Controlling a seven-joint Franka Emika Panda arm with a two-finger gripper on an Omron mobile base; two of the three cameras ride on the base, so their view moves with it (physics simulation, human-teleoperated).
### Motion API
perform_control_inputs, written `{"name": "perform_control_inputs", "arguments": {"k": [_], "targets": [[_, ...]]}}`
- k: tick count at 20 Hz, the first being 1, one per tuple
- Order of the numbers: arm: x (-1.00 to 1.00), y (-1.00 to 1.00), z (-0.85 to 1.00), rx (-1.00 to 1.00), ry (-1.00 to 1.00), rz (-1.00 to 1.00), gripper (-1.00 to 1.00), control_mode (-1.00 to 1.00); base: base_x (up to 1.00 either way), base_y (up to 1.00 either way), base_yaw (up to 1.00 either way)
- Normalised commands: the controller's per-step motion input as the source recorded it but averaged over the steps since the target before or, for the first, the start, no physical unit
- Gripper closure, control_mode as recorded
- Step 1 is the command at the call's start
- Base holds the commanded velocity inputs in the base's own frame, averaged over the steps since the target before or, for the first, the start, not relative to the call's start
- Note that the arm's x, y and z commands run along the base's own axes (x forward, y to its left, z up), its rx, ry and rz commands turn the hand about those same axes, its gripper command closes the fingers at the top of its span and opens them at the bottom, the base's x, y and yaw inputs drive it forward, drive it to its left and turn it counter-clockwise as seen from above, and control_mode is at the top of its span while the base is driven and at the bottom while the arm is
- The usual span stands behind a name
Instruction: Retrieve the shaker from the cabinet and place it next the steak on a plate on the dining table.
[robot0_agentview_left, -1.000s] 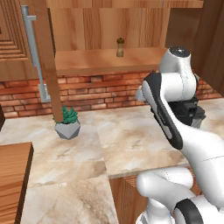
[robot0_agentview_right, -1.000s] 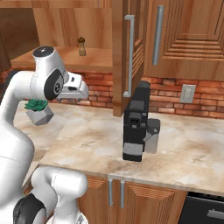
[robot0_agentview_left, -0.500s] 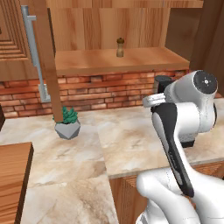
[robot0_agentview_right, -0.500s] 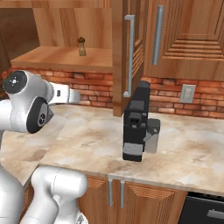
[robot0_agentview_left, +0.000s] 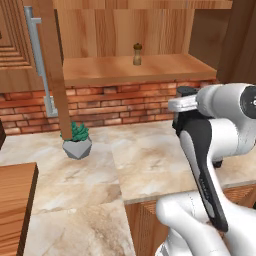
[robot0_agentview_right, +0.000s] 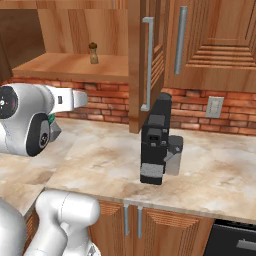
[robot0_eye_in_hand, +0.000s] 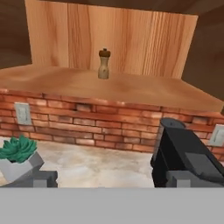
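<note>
**Warm wood, red brick, pale marble**

I see the shaker (robot0_eye_in_hand: 103, 64) in tan wood with a dark brown knob, on the cabinet (robot0_eye_in_hand: 131, 39) shelf of streaked honey-brown panelling. Below runs a red brick wall (robot0_eye_in_hand: 87, 127) with dark mortar lines. The counter (robot0_agentview_left: 145, 160) is beige, veined marble. At 8 o'clock in the hand view sits a teal-green plant (robot0_eye_in_hand: 17, 148) in a grey pot; at 4 o'clock, a black coffee machine (robot0_eye_in_hand: 183, 159).

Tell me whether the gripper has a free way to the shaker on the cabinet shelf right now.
Probably yes. The shaker stands alone and upright on the open cabinet shelf, door swung aside, nothing before it. The gripper faces it with jaws open, though well short of it.
</note>
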Motion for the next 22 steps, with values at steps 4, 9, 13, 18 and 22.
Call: {"name": "perform_control_inputs", "arguments": {"k": [4,9,13,18,22], "targets": [[0.00,0.00,0.59,0.00,0.00,0.04,-1.00,-1.00,0.00,0.00,0.00],[0.00,0.02,0.61,0.00,-0.09,0.00,-1.00,-1.00,0.00,0.00,0.00],[0.00,0.02,0.53,0.00,-0.02,0.00,-1.00,-1.00,0.00,0.00,0.00],[0.03,0.01,0.34,0.00,0.00,0.00,-1.00,-1.00,0.00,0.00,0.00],[0.21,0.08,0.09,0.00,0.01,0.00,-1.00,-1.00,0.00,0.00,0.00]]}}
